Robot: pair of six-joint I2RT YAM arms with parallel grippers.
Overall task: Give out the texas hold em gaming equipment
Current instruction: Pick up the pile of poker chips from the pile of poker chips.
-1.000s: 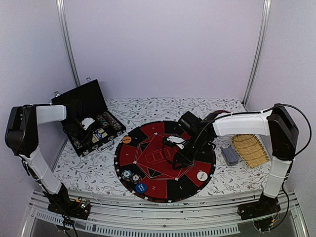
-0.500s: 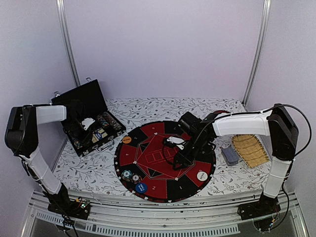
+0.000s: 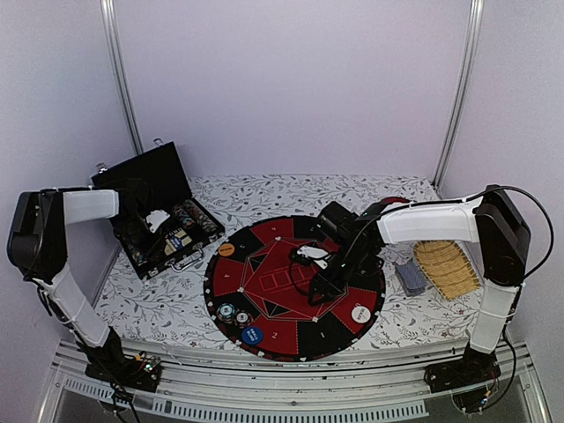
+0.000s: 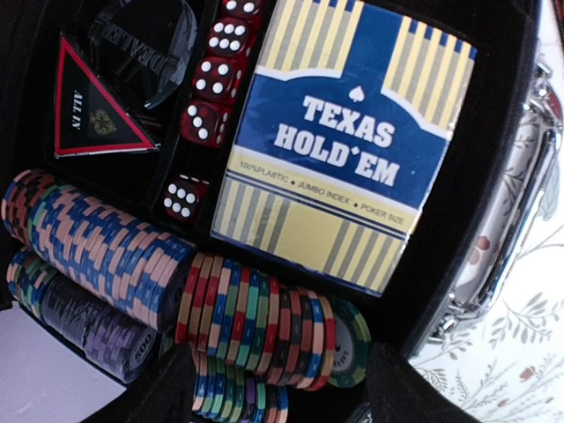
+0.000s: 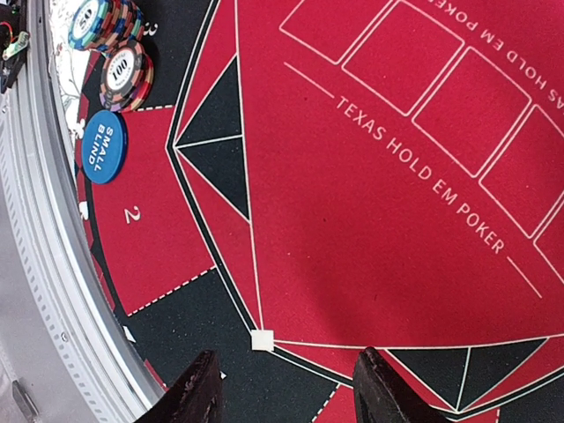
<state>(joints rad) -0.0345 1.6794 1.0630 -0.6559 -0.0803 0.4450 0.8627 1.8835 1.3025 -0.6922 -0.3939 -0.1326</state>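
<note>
A: What can be read in the left wrist view?
B: Upper right, the blue and yellow striped card box (image 4: 348, 145) says "TEXAS HOLD'EM", and below "100% PLASTIC · JUMBO INDEX · POKER SIZE". Upper left, the black triangle with red border (image 4: 92, 110) says "ALL IN", and the clear round disc (image 4: 145, 44) says "DEALER".
A: And the right wrist view?
B: The red and black round felt mat (image 5: 352, 220) says "TEXAS HOLD EM POKER", with a "2" at the left. Upper left, the blue round disc (image 5: 104, 145) says "SMALL BLIND", and the striped round chip (image 5: 126, 70) says "100".

Inside of a black case (image 4: 493, 176), blue-and-yellow Texas Hold'Em card box (image 4: 348, 145), column of red dice (image 4: 211, 84) beside it, dealer disc (image 4: 145, 40) and All In triangle (image 4: 92, 115) at left, rows of striped poker chips (image 4: 256, 322) on edge below, end effector (image 4: 282, 383) fingers spread apart, floral surface (image 4: 520, 335) at right
</note>
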